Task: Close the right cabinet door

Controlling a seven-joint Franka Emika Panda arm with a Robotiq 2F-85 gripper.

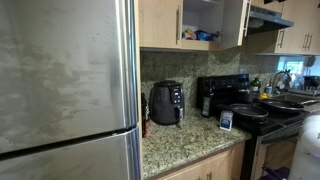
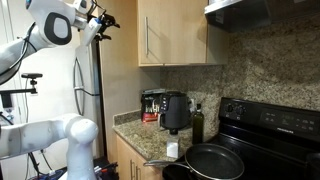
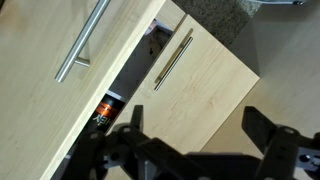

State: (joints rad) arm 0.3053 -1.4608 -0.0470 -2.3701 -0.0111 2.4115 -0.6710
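Note:
The right cabinet door (image 3: 205,90) is a light wood panel with a slim metal bar handle (image 3: 172,60) along its edge. It stands wide open, and a dark gap shows items inside the cabinet. In both exterior views the door (image 1: 232,22) (image 2: 180,35) swings out from the upper cabinet. The matching left door (image 3: 50,70) (image 1: 160,22) is shut. My gripper (image 3: 198,125) is open and empty, and its two dark fingers frame the left door's outer face without touching it. In an exterior view the gripper (image 2: 97,20) is up high, to the left of the door.
A large stainless-steel fridge (image 1: 65,90) fills one side. Below the cabinet, a granite counter (image 1: 190,138) holds a black air fryer (image 1: 166,102) (image 2: 176,110). Beside it is a black stove (image 1: 250,110) with pans, under a range hood (image 2: 265,10).

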